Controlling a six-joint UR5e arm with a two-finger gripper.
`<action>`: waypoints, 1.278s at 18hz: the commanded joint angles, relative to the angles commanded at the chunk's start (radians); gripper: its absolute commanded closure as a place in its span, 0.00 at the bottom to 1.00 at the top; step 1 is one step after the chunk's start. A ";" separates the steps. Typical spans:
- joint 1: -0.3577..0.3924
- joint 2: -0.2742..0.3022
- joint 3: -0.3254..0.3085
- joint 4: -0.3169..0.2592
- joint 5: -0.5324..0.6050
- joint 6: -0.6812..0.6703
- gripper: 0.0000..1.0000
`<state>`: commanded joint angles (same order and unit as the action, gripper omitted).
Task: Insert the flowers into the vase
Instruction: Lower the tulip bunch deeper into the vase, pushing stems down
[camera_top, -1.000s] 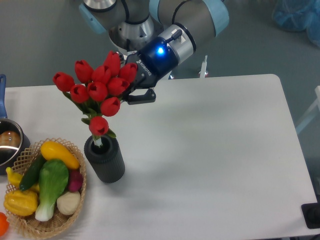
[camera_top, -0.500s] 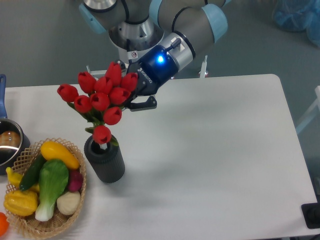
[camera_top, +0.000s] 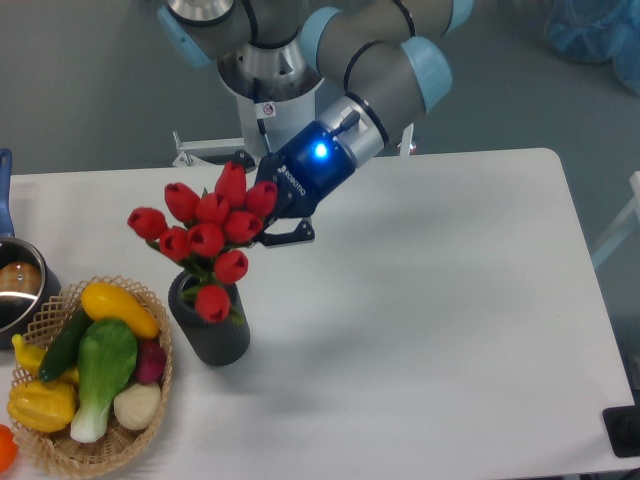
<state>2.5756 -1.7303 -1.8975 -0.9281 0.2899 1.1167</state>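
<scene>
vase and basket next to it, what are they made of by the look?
Vase: dark grey, matte, ribbed wall with no glare; looks like rubbery plastic or unglazed ceramic, can't tell which. Basket: tan woven strands with open gaps at the rim, so wicker or a similar natural fibre, dull finish.

The vase (camera_top: 212, 335) looks matte and ribbed (dark grey), the flowers (camera_top: 208, 232) smooth, plastic-like; the basket (camera_top: 150, 415) woven wicker; the bench (camera_top: 430, 330) smooth white.
</scene>
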 joint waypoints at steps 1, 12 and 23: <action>-0.002 -0.006 -0.002 -0.002 0.009 0.000 0.96; -0.038 -0.066 -0.009 0.002 0.072 0.028 0.93; -0.048 -0.069 -0.014 0.000 0.129 0.032 0.54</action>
<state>2.5280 -1.7994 -1.9113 -0.9281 0.4187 1.1490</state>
